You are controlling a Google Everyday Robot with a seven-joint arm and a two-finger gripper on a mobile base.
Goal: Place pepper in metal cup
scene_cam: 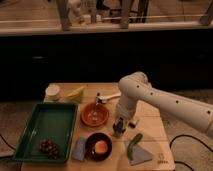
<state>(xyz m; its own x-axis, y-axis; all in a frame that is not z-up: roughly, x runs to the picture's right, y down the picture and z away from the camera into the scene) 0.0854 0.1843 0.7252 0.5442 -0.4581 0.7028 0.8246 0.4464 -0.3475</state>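
Note:
The pepper (134, 142) is a slim green vegetable lying near the table's front right, partly on a grey cloth (140, 156). The metal cup (118, 131) is a small grey cylinder standing just left of the pepper, to the right of the orange bowl. My gripper (119, 123) points down right over the metal cup, at or touching its rim, and hides its top. The white arm reaches in from the right. The pepper lies apart from the gripper, a little to its right and nearer the front edge.
An orange bowl (95, 115) holding a utensil sits left of the gripper. A dark bowl with an orange fruit (98, 146) sits in front. A green tray (45, 127) with grapes (48, 146) is at the left. A white cup (52, 91) and a yellow item (76, 93) stand at the back left. A blue sponge (79, 149) lies by the dark bowl.

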